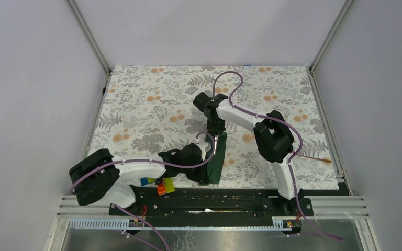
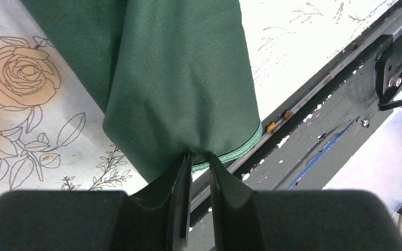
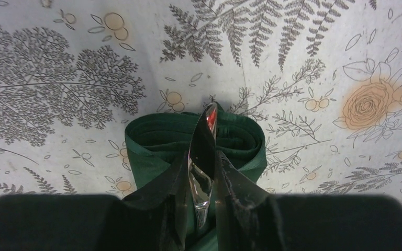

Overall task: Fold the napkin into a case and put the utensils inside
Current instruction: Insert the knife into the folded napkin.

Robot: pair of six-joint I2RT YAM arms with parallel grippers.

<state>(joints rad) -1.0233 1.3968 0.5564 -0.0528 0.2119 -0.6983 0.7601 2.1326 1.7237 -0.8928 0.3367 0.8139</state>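
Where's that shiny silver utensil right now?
In the right wrist view, the silver utensil is clamped in the right pincer, its tip pointing at the open end of the folded green napkin.

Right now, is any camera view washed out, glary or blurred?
Left wrist: the table covering beyond the napkin is blown out white. Right wrist: the silver utensil in the right tool mirrors glare with a red glint. Top external: evenly lit, no harsh shadows.
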